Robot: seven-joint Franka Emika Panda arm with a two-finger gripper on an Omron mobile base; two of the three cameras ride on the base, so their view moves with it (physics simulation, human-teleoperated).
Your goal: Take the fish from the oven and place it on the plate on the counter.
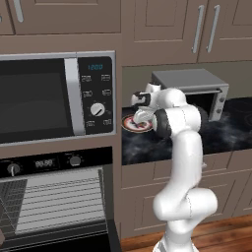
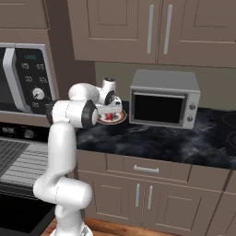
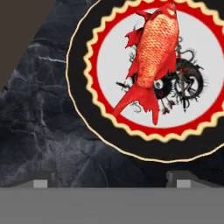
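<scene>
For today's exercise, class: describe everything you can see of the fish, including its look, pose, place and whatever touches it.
The fish is orange-red with a scaled body, ragged red fins and a forked red tail. It lies flat on the white centre of the plate, over part of the dark pattern there, head toward the rim at the hand view's top, tail pointing back toward the camera. Only the plate touches it. The open claw is clear of it, its fingertips apart.

The microwave (image 1: 56, 96) display reads "12:00"; the oven (image 1: 54, 197) display's digits are too blurred to read.
</scene>
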